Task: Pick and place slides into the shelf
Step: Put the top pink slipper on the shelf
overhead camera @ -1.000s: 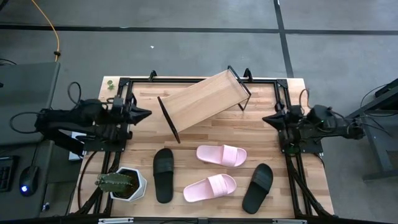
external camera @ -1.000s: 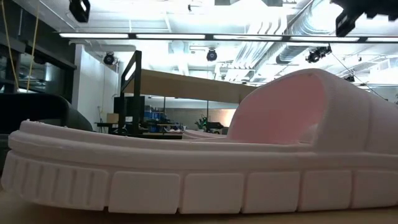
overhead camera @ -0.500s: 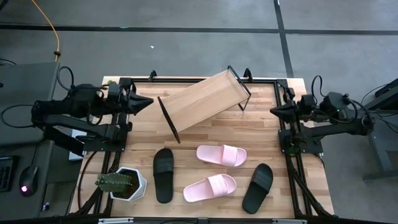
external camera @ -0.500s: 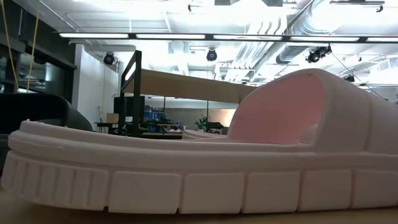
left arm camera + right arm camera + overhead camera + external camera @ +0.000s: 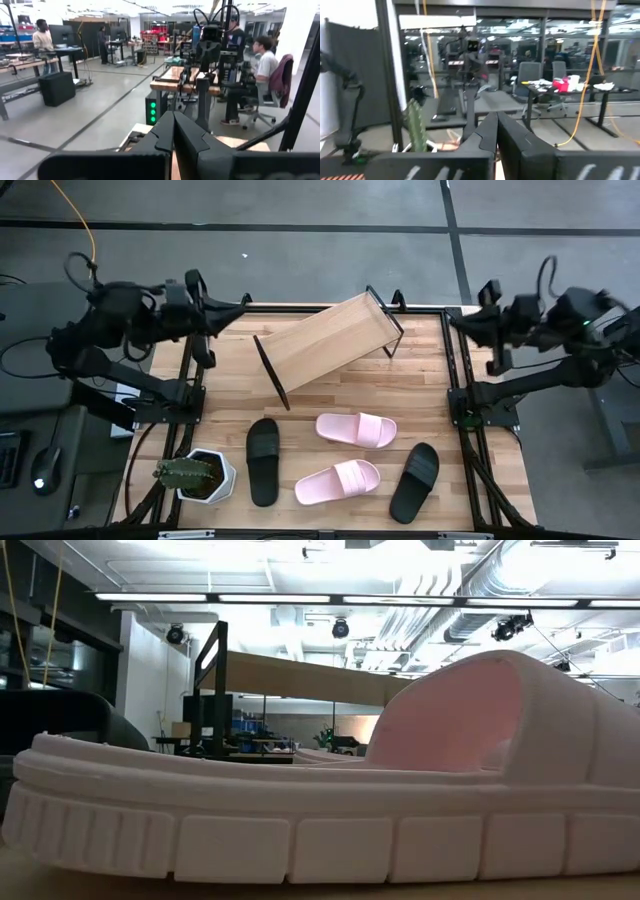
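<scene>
Four slides lie sole-down on the near half of the table: two pale pink ones [image 5: 356,429] [image 5: 337,481], a black one [image 5: 263,461] on their left and a black one [image 5: 415,481] on their right. One pink slide [image 5: 300,810] fills the low view. The shelf [image 5: 327,340], a light-wood panel with black frame ends, stands askew near the far edge. My left gripper [image 5: 243,304] is raised at the far left corner, shut and empty; its fingers [image 5: 173,131] meet. My right gripper [image 5: 452,318] is raised at the far right corner, also shut [image 5: 496,131] and empty.
A potted cactus [image 5: 195,475] in a white pot stands at the near left corner. Black arm mounts [image 5: 170,395] [image 5: 485,405] line both table sides. Bare wood [image 5: 330,395] lies between shelf and slides. People sit and stand in the room beyond, in the left wrist view.
Both arms have risen from their low poses at the table's sides and swung toward the far edge, tipping their grippers up to look level into the room. Both grippers stay shut. Slides and shelf have not moved.
</scene>
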{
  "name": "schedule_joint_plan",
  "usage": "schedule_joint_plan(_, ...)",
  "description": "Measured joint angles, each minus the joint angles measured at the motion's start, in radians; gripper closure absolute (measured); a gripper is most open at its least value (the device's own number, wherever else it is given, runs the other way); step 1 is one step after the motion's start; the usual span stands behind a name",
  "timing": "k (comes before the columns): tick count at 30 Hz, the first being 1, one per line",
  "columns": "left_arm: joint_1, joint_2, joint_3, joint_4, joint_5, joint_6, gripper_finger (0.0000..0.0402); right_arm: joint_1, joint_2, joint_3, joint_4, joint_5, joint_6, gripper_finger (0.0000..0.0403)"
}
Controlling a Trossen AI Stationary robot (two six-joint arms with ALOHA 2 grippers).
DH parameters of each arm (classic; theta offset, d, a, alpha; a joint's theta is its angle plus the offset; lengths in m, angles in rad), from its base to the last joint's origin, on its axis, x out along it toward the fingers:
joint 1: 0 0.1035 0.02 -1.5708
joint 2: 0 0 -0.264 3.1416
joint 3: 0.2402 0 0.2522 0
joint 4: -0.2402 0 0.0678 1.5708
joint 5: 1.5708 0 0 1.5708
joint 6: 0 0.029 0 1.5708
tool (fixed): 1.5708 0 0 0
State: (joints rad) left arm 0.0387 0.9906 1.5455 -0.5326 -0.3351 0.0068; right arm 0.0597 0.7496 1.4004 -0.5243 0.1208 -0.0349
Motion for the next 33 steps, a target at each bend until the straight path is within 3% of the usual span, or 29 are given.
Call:
schedule_joint_plan(6, 0.000, 0.052, 0.148, -0.044, 0.003, 0.000, 0.0401, 0.000, 0.123, 0.223, -0.136, 0.001, -0.018, 0.0403)
schedule_joint_plan(11, 0.000, 0.065, 0.193, -0.045, 0.019, 0.000, 0.0401, 0.000, 0.201, 0.325, -0.205, 0.001, -0.047, 0.0403)
schedule_joint_plan(16, 0.000, 0.068, 0.193, -0.044, 0.130, 0.000, 0.0401, 0.000, 0.240, 0.347, -0.205, -0.023, -0.152, 0.0403)
schedule_joint_plan(20, 0.000, 0.077, 0.193, -0.043, 0.146, -0.009, 0.0401, 0.000, 0.248, 0.347, -0.193, -0.024, -0.186, 0.0403)
schedule_joint_plan(33, 0.000, 0.134, 0.193, -0.036, 0.181, -0.062, 0.0401, 0.000, 0.300, 0.347, -0.149, -0.078, -0.077, 0.0403)
